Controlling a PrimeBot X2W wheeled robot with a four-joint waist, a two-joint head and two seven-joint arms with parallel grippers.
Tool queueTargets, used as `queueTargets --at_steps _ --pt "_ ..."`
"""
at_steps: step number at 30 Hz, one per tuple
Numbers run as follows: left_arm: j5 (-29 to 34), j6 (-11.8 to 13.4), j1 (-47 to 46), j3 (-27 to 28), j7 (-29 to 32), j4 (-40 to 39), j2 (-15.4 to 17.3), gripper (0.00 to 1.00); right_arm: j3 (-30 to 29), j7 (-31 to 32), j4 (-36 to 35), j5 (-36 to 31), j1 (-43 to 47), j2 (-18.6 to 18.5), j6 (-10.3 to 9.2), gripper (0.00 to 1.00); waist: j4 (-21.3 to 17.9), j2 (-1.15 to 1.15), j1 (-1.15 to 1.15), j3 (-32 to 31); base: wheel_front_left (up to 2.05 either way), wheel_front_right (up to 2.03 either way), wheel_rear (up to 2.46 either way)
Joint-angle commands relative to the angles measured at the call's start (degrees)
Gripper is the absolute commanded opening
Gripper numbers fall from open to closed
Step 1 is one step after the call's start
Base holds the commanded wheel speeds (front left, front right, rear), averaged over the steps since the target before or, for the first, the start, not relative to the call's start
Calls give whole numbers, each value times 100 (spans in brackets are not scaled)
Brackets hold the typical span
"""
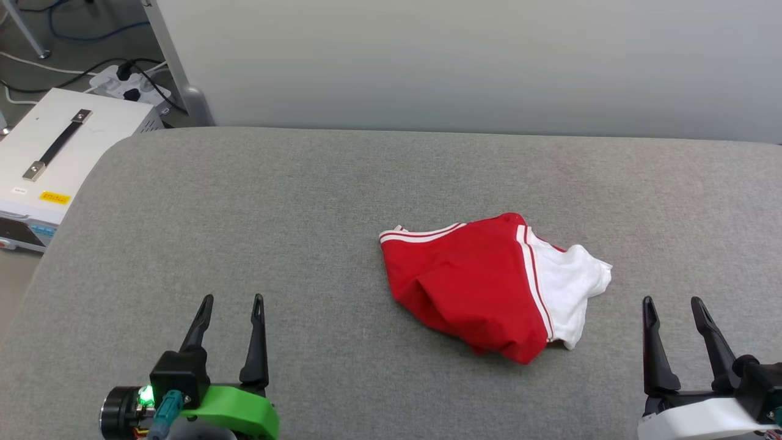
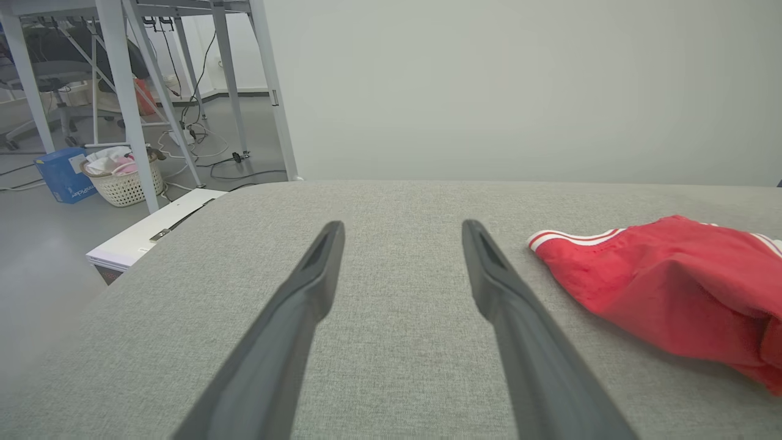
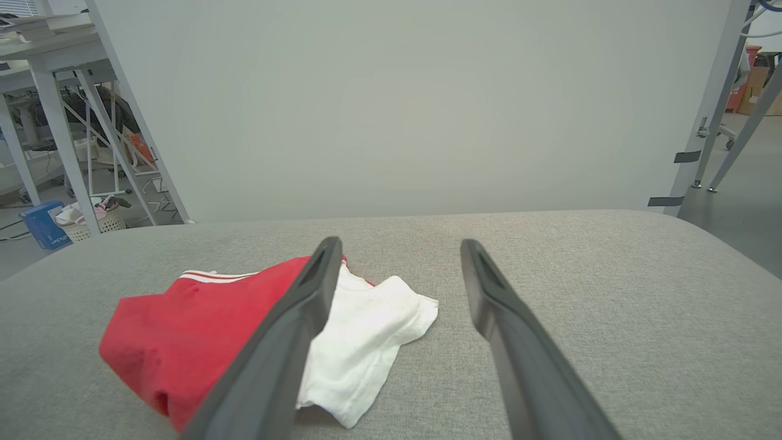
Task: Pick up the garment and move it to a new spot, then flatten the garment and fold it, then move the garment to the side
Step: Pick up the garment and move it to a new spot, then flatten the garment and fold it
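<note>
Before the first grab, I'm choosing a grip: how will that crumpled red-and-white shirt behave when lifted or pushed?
The garment lies bunched in soft folds, so it will probably hang limp and unfurl when lifted. It looks thin, likely light. Pushed across the textured grey cover, it would likely bunch rather than slide.

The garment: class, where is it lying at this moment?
In the head view the garment lies crumpled on the grey padded surface, right of centre, nearer the right pincer than the left pincer, touching neither.
</note>
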Motion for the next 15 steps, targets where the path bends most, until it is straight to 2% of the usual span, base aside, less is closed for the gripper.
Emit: queueTargets --at_steps 1,9,15 --pt "80 -44 122 52 -32 27 -58 100 30 -28 17 22 74 -6 -4 100 2 0 0 -9 0 0 0" --pt "210 -179 87 202 -32 92 -181 100 -21 -28 -43 -33 -3 -6 -4 100 47 0 0 32 0 0 0" --pt "264 -227 -12 290 -32 57 -246 100 -245 -28 -367 -318 -571 -6 -4 100 64 0 0 136 0 0 0"
